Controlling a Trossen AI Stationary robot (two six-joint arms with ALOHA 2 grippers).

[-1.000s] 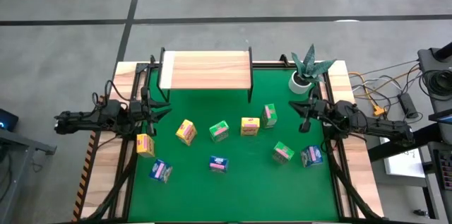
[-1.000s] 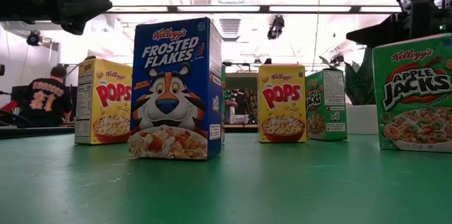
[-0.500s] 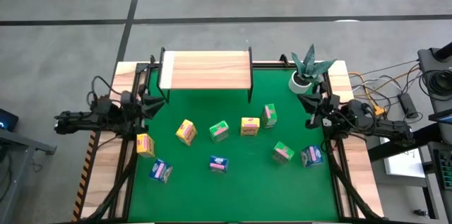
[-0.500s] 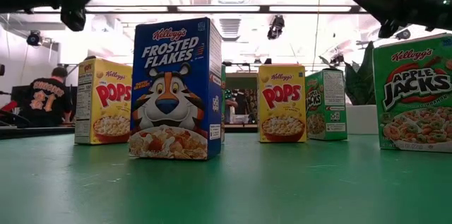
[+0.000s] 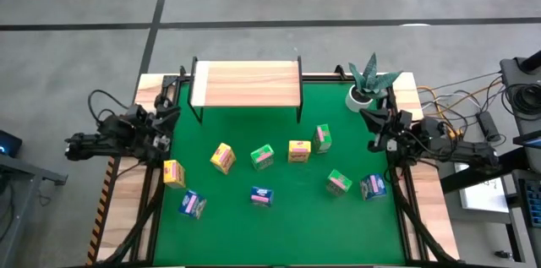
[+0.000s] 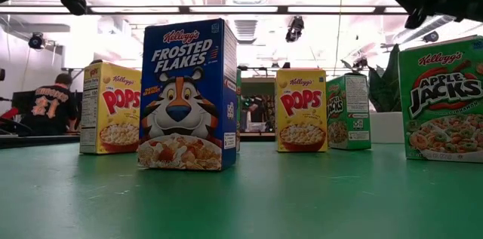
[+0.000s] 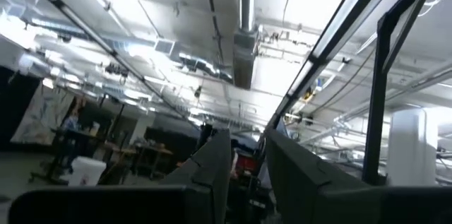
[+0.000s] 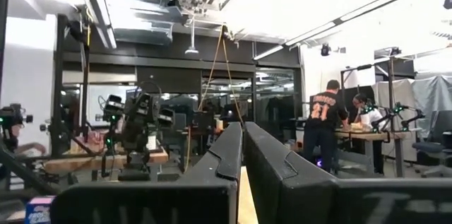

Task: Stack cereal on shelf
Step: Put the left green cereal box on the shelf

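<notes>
From above, nine small cereal boxes lie scattered across the middle of the green mat [image 5: 279, 226], all well apart from the shelf [image 5: 246, 84], which stands bare at the mat's far edge. A potted plant [image 5: 368, 82] sits at the far right corner.

The low view alone reads the packaging: a blue Frosted Flakes box [image 6: 187, 94] nearest, two yellow Pops boxes [image 6: 300, 110] behind it, a green Apple Jacks box [image 6: 441, 99] at the right edge.

The left gripper [image 5: 172, 109] hangs over the table's left edge; its wrist view shows the fingers [image 7: 212, 171] a narrow gap apart, holding nothing. The right gripper [image 5: 369, 116] hangs over the right edge, fingers [image 8: 226, 155] pressed together, empty. That wrist view shows a person [image 8: 325, 128] standing in the room beyond.
</notes>
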